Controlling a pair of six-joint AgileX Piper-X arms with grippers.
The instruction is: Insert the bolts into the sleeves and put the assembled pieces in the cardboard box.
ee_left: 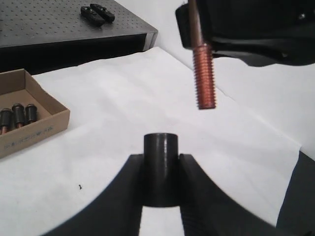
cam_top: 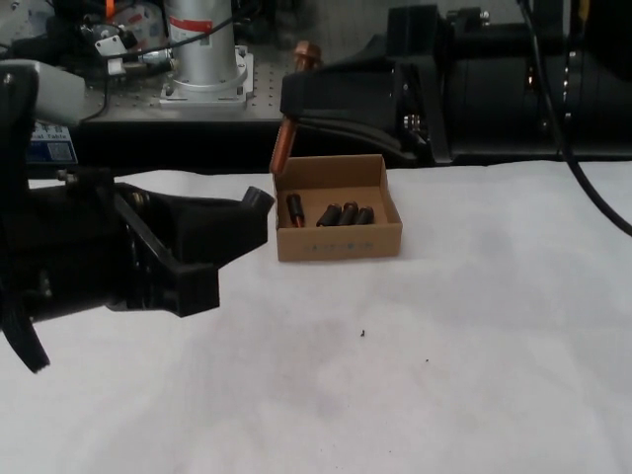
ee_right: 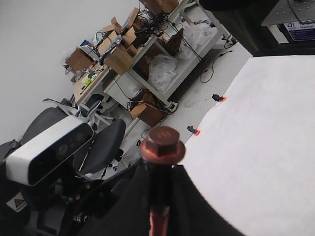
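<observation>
left gripper (ee_left: 161, 169) clamps the likely stiff, slick sleeve (ee_left: 161, 147) low, bore upward; right gripper (ee_right: 160, 189) pinches the rigid copper bolt (ee_left: 204, 73) under its head, threaded tip hanging above and beside the bore.

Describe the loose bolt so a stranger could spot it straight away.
On the white bench, look left of the cardboard box, where the left gripper holds a black sleeve. The bolt hangs above it in the right gripper. It alone is bare copper thread, unlike the sleeved pieces in the box.
</observation>
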